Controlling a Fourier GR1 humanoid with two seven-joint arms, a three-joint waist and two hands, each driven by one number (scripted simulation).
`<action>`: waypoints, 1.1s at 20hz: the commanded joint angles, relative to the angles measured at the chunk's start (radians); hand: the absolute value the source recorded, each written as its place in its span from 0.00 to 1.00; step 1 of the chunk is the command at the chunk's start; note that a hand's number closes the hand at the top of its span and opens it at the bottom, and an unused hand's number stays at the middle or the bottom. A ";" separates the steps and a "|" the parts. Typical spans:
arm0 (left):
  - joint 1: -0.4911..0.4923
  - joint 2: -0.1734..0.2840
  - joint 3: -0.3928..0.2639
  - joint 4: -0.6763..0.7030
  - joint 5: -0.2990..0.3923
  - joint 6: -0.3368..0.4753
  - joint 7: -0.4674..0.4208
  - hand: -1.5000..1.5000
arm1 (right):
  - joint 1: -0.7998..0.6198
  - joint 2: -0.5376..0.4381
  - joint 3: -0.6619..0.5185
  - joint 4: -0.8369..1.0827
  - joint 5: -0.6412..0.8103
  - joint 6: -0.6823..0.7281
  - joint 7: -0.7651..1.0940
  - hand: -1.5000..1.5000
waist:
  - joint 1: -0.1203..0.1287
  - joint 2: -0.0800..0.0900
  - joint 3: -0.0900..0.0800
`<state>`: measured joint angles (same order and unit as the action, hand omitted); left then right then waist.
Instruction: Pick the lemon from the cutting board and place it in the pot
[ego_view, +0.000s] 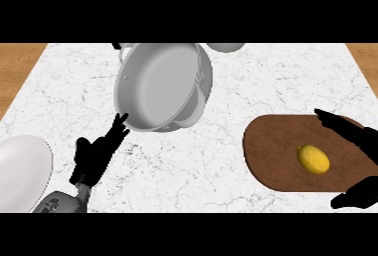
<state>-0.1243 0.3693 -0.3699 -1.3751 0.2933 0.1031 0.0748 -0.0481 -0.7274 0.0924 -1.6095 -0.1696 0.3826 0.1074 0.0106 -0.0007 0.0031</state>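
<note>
Yellow oval lemon (313, 159) lies on brown cutting board (277, 150).

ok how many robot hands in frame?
2. Left robot hand open, resting lower left beside the pot. Right robot hand open around the lemon over the cutting board.

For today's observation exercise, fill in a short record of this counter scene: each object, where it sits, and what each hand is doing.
lemon: yellow oval lemon, lying on the board
board: brown rounded wooden cutting board, right side of counter
pot: grey metal pot, far centre, holding nothing
plate: white round plate, left edge
counter: white marble counter
right hand: open, around the lemon, not touching it
left hand: open, resting, fingers up
</note>
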 joint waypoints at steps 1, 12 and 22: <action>-0.035 -0.054 0.009 0.055 -0.041 0.003 0.010 0.50 | -0.012 0.034 0.025 0.125 0.112 0.056 -0.088 0.00 | -0.009 0.002 -0.003; 0.042 -0.027 0.107 0.004 -0.062 -0.097 0.035 0.50 | -0.101 0.061 -0.108 0.461 0.256 0.101 -0.390 0.00 | -0.006 0.001 -0.003; -0.069 -0.062 0.162 0.113 -0.082 -0.137 0.042 0.50 | -0.131 0.166 -0.134 0.626 0.170 0.249 -0.534 0.00 | -0.009 0.004 -0.002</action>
<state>-0.1258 0.2882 -0.2580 -1.3206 0.1971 0.0029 0.0970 -0.1533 -0.5870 -0.0258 -1.0779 0.0218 0.5764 -0.3524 0.0016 0.0010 0.0004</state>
